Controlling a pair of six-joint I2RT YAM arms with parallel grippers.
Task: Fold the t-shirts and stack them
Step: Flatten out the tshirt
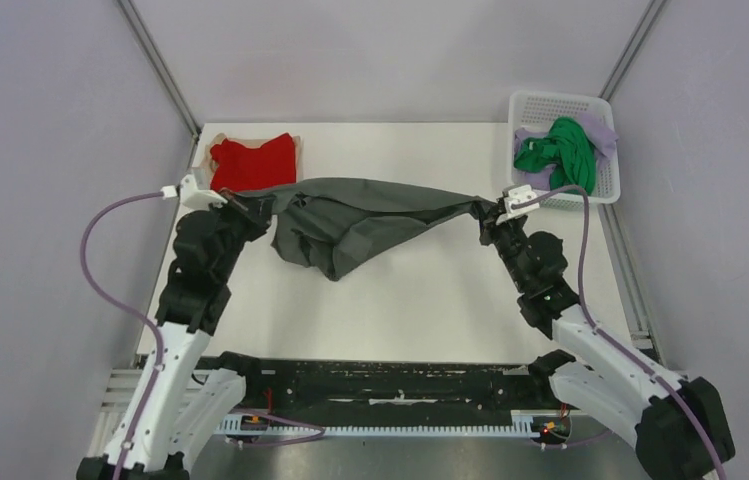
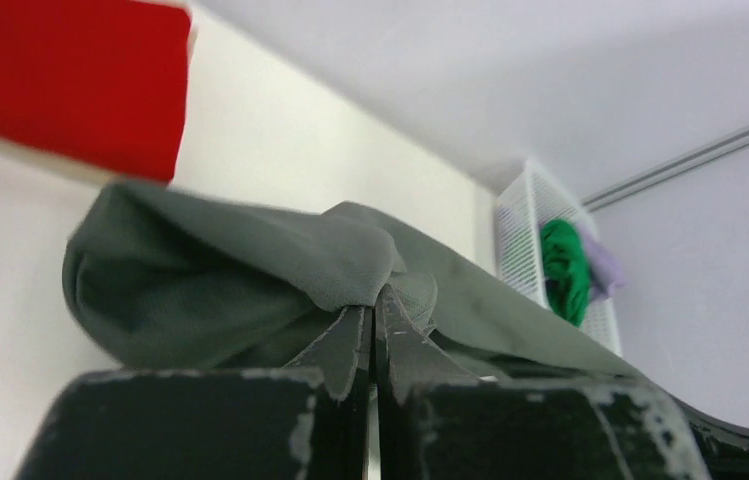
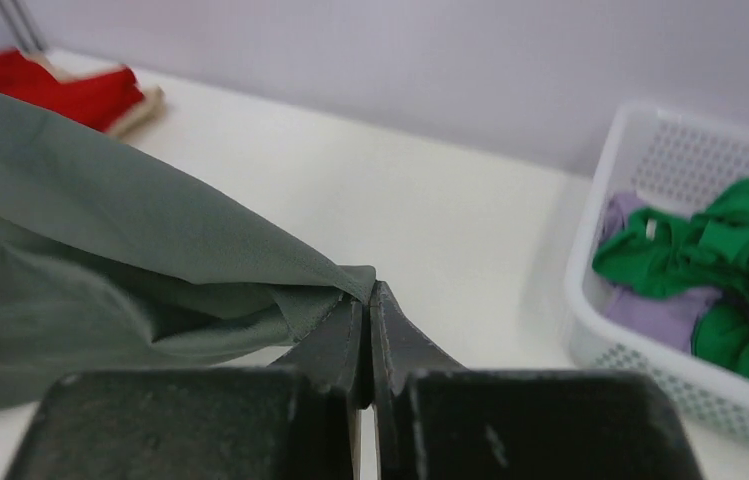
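The dark grey t-shirt (image 1: 360, 222) hangs stretched above the table between my two grippers, its middle sagging down. My left gripper (image 1: 258, 206) is shut on its left end; the left wrist view shows the jaws (image 2: 374, 300) pinching bunched grey cloth (image 2: 250, 280). My right gripper (image 1: 488, 210) is shut on the right end, its jaws (image 3: 370, 295) closed on a corner of the grey cloth (image 3: 100, 250). The red t-shirt (image 1: 250, 162) lies folded at the table's far left corner. The bright green t-shirt (image 1: 555, 150) and the pale lavender t-shirt (image 1: 602, 132) lie crumpled in the basket.
The white mesh basket (image 1: 522, 110) stands at the far right corner of the white table (image 1: 400, 300). Grey walls with metal rails surround the table. A black rail runs along the near edge between the arm bases.
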